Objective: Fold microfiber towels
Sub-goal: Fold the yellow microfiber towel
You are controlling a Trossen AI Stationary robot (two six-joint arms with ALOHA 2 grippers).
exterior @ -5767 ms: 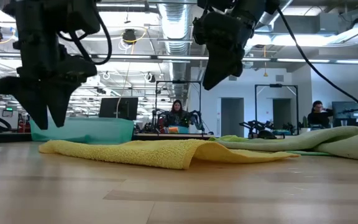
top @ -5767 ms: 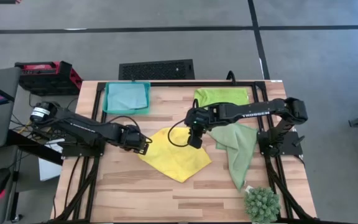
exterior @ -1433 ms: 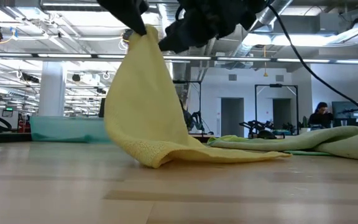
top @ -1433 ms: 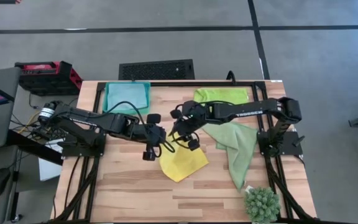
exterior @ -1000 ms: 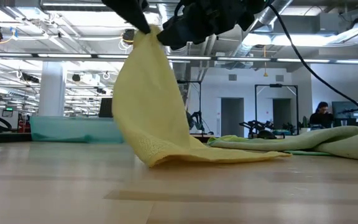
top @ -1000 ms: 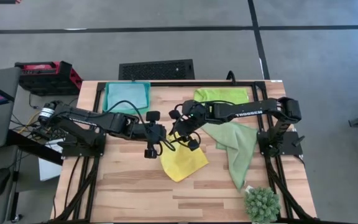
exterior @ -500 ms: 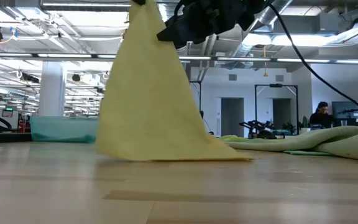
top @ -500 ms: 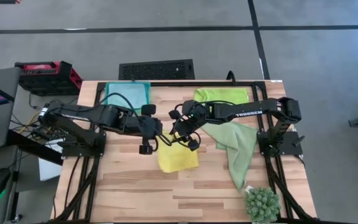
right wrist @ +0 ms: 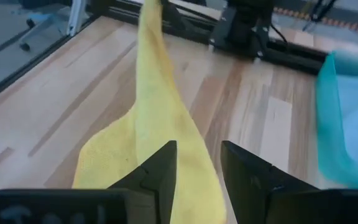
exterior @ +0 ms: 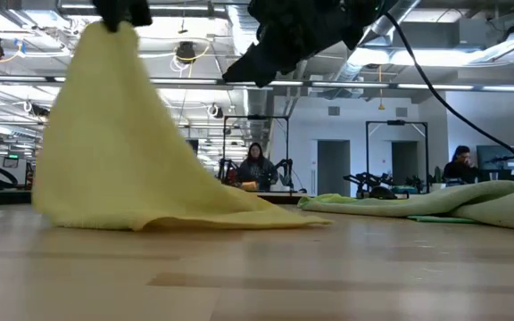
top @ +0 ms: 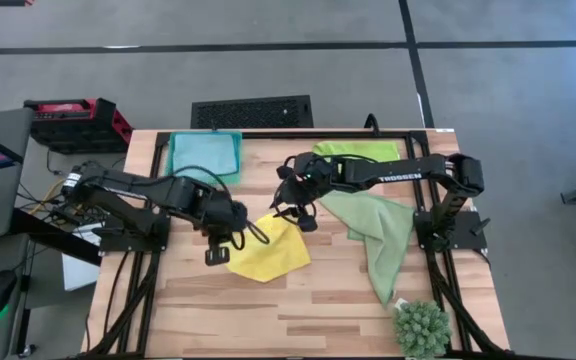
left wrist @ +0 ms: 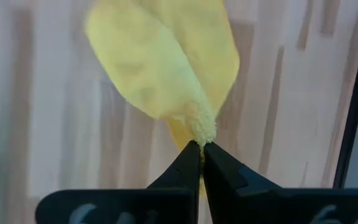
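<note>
Our left gripper (left wrist: 200,147) is clenched on a raised corner of the yellow towel (top: 266,250); the rest drapes onto the desk (top: 318,300) toward our right gripper (right wrist: 197,163), which is released, just above.

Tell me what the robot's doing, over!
Left gripper shut on soft yellow microfiber towel, lifting one corner. Right gripper open above it, empty. Sage green towel alongside, clear.

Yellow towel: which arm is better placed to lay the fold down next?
Left. Its tool is shut on the yellow towel corner, lifted above the table. The right tool is open, holding nothing.
</note>
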